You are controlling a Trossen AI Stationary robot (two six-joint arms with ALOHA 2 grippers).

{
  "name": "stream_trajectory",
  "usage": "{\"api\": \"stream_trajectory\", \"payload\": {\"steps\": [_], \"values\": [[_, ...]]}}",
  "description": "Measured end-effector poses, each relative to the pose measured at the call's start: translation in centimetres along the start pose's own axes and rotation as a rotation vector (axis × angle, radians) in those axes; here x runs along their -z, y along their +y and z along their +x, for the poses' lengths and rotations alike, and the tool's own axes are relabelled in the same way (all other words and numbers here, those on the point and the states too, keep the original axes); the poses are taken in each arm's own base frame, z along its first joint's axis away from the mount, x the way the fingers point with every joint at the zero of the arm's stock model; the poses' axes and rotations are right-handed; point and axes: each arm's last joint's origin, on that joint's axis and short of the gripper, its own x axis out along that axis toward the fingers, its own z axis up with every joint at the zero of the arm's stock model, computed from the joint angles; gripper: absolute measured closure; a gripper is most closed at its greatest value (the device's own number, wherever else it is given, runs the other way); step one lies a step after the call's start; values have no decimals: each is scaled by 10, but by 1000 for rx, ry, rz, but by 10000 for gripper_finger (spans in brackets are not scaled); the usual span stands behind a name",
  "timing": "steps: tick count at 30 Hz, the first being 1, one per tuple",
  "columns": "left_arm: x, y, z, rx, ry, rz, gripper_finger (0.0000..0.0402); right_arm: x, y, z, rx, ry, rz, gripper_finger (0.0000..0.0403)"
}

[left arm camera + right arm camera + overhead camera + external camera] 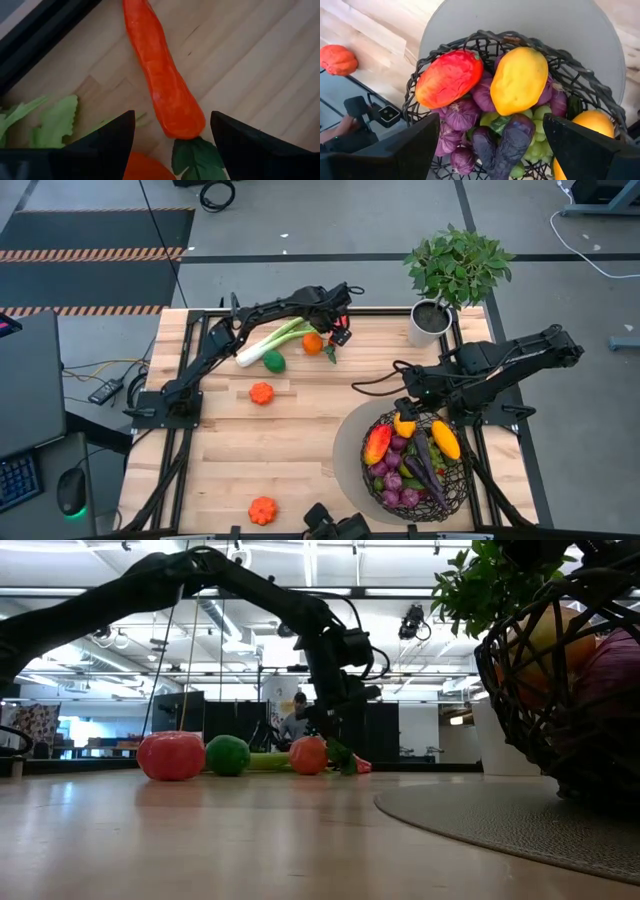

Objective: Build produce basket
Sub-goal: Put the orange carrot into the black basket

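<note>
The wire basket [420,465] stands on a round grey mat [345,455] at the near right, filled with produce [517,80]: red, yellow, purple and green pieces. My right gripper [495,145] hangs open just above it [405,408]. At the far middle lie a leek [270,340], a lime [273,361], an orange [312,343] and a carrot [162,75]. My left gripper [172,135] points down over the carrot's thick leafy end, open, one finger on each side and apart from it [336,335]. Two small pumpkins [261,393] [262,510] rest on the table.
A potted plant in a white pot [432,320] stands at the far right corner, beside the right arm. Black frame rails [40,45] run along the table's far edge close to the carrot. Bare wood [280,450] lies between the two pumpkins and the mat.
</note>
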Motion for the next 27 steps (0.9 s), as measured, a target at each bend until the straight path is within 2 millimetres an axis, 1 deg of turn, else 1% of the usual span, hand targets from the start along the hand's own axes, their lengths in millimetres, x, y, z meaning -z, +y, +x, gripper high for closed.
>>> {"api": "stream_trajectory", "payload": {"steps": [4,12,16,20,23,27], "values": [[-1,1,0,21,5,-29,136,0,0,0,5,-17,-24,45],[0,-4,1,5,-16,-14,136,-1,-1,0,17,-33,-47,45],[1,2,9,-11,5,-55,136,-1,-2,0,23,-40,-55,45],[0,3,7,6,10,-63,136,-2,-2,0,27,-58,-56,45],[4,0,7,19,42,-59,136,-2,-2,0,29,-69,-56,45],[7,-8,7,3,44,-28,136,-2,-2,0,30,-73,-56,45]]}}
